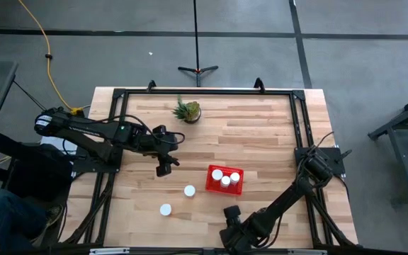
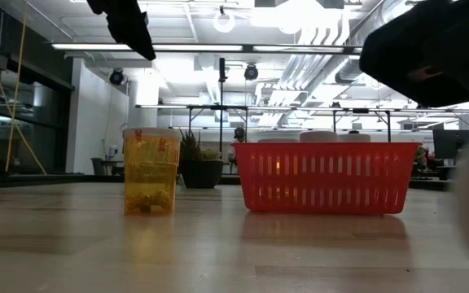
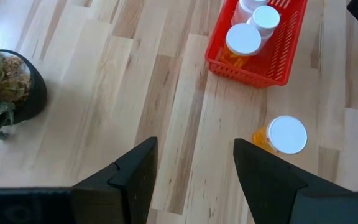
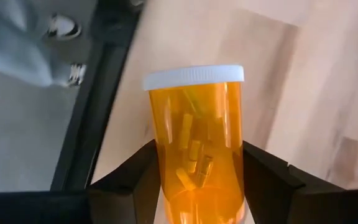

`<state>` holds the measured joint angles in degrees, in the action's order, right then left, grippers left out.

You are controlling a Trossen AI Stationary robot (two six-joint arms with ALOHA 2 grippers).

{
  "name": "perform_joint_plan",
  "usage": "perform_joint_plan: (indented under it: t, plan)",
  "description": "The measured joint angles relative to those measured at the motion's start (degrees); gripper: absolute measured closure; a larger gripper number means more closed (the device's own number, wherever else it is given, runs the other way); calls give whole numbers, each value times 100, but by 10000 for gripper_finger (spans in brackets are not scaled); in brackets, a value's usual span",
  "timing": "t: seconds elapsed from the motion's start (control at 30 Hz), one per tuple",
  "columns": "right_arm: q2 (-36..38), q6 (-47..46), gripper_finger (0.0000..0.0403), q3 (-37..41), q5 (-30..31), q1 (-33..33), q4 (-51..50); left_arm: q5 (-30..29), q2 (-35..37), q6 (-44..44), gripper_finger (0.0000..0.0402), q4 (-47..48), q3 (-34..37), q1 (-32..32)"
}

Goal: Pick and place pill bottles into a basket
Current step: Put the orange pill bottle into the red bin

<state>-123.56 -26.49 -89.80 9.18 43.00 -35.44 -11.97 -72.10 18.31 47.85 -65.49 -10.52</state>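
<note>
The pill bottles are orange with white caps. One bottle sits between the fingers of my right gripper, which is near the table's front edge; the gripper hides it in the high view. Two loose bottles stand upright on the table left of the red basket. The basket holds three more bottles, white caps up. My left gripper hangs open over bare wood, left of and beyond the basket. My right gripper pinches the bottle's orange body between its two fingers, one on each side, below the cap. The bottle's length runs across the fingers, its side facing the wrist. I cannot tell whether it rests on the table.
A small spiky green plant in a dark pot stands at the far middle of the table. A black frame runs around the tabletop. A person's shoes show on the floor beyond the near edge.
</note>
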Motion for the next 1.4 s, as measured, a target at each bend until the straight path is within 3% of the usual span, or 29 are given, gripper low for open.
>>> perform_joint_plan:
  t: [0.2,0.53,0.73,1.23,1.4]
  plan:
    - [1,-970,223,0,362,-38,-9,57,0,-2,158,34,0,0]
    - [159,-1409,230,0,910,-108,-176,55,0,-46,158,36,0,0]
    - [551,-1401,230,0,1364,-185,-477,75,0,-46,158,28,0,2]
    - [1222,-707,232,-2,2293,-723,-156,97,0,-4,158,16,0,2]
    - [1229,-592,233,-2,2189,-914,368,99,0,-15,158,29,0,1]
